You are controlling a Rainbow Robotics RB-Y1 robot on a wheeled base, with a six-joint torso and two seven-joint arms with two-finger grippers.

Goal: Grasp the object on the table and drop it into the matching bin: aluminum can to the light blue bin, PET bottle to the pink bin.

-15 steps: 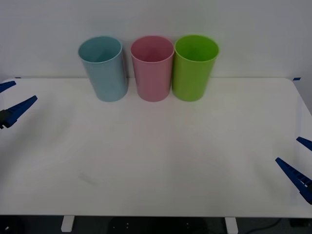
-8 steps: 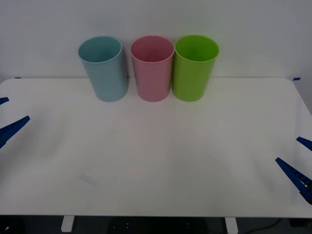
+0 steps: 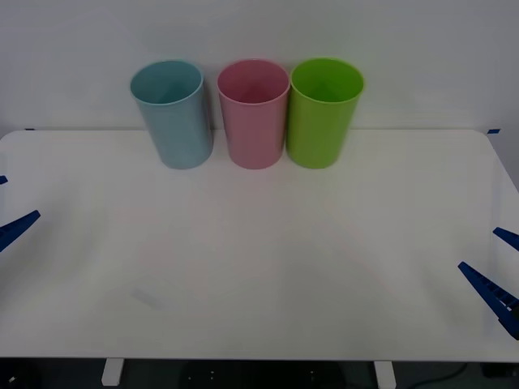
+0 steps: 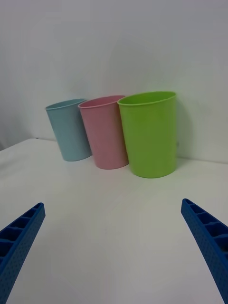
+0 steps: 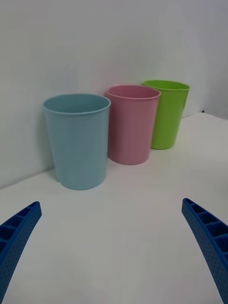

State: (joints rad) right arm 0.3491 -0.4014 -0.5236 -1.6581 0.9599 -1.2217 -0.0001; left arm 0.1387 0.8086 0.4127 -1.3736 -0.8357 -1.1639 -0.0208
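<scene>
The white tabletop [image 3: 259, 267] lies bare across its near and middle stretch; at its far edge, against the wall, three bins stand upright in a row, mouths up and long axes vertical: the light blue bin [image 3: 172, 113] on the left, the pink bin [image 3: 254, 113] touching or nearly touching it in the middle, a green bin [image 3: 324, 112] on the right; no can lies on the surface, and the bins' depths are hidden, so where the can is cannot be told, nor which way it points; the likeliest fault from here is a needless reach, since an arm swinging toward the close-packed bins could clip one and topple its neighbours; the left pincer [image 5: 114, 247] hangs at the left edge, fingers spread wide and empty; the right pincer [image 4: 114, 247] waits at the near right corner, likewise wide apart and holding nothing.
</scene>
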